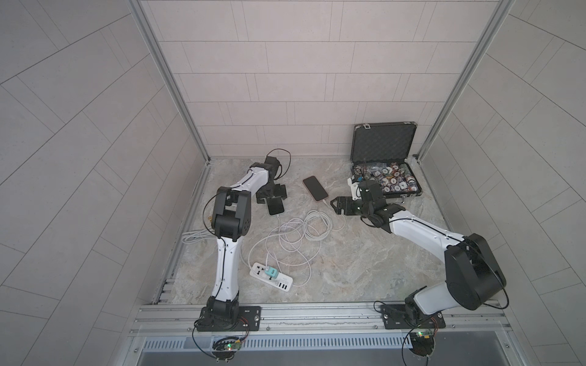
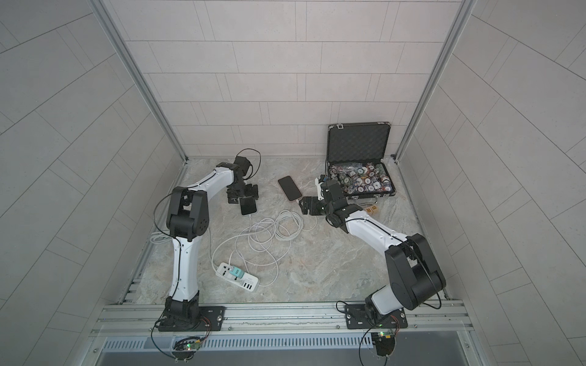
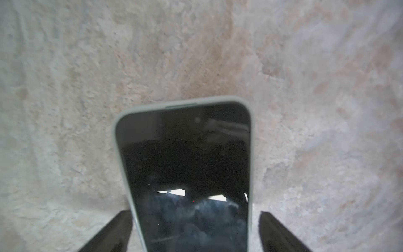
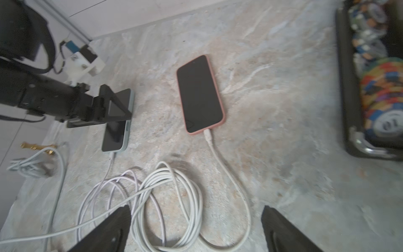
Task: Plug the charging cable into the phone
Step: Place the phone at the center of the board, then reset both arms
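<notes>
**Fingers.** Both sets stand spread and hold nothing. The left fingers (image 3: 113, 233) flank the green-cased phone (image 3: 185, 174), which lies flat on the desk (image 1: 364, 260), screen up. In the left wrist view a strip of desk shows on each side of the case, narrow on one side and wider on the other, so no contact is evident. The right fingers (image 4: 113, 229) hover over the coil of white cable (image 4: 170, 196). The pink-cased phone (image 4: 200, 93) lies ahead of them, well apart, near the poker chip case (image 1: 385, 177).

**Cables.** A white charging cable (image 4: 229, 170) runs to the pink-cased phone, and its connector (image 4: 207, 134) sits in the near end. A second white lead (image 4: 110, 161) meets the end of the green-cased phone, but how deep it sits cannot be confirmed. Both trail toward the power strip (image 1: 271, 277).

**Assessment.** Insertion appears done, so the step in hand is judged to be withdrawal. Lift each arm straight up and back with the fingers wide, so that neither catches a case edge or drags a loop and levers a connector out. The right arm needs most care, because the coil lies directly beneath it.
</notes>
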Controlling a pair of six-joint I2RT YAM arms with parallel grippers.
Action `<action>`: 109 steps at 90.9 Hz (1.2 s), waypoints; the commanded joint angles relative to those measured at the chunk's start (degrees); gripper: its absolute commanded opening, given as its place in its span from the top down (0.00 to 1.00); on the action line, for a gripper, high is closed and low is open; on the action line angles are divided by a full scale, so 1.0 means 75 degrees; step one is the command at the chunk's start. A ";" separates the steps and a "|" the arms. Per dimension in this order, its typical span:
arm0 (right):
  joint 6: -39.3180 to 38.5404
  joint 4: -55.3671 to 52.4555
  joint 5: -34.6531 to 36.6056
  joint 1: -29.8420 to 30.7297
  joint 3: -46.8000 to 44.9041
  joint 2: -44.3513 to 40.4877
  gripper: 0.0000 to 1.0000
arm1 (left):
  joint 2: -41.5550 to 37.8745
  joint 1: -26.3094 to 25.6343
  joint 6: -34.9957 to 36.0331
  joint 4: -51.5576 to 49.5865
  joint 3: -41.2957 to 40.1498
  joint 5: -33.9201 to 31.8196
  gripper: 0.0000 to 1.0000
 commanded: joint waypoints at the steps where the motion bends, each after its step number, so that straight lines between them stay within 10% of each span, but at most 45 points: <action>1: -0.0675 -0.0427 0.1667 -0.0079 -0.0266 -0.0594 0.00 | -0.0590 0.0024 0.0170 -0.0176 0.0046 0.0105 0.00; 21: -0.2047 0.0015 0.2715 -0.0645 -0.0958 -0.1406 0.00 | -0.2764 0.0073 0.0865 0.1306 -0.1702 -0.0445 0.00; 47: -0.2520 0.1917 0.1892 -0.2341 -0.2617 -0.2213 0.00 | -0.6961 0.1198 0.2332 0.7893 -0.8598 -0.0183 0.00; 70: -0.2856 0.4068 0.1747 -0.2925 -0.4098 -0.2458 0.00 | -0.7688 0.1558 0.2822 1.0934 -1.1236 -0.0820 0.00; 84: -0.3185 0.5803 0.1198 -0.3145 -0.4732 -0.2072 0.00 | -0.7452 0.1560 0.3039 1.3069 -1.1988 -0.0709 0.00; 109: -0.3266 0.8958 0.0717 -0.3200 -0.4903 0.0107 0.00 | -0.7244 0.1528 0.3090 1.2113 -1.1360 -0.0840 0.00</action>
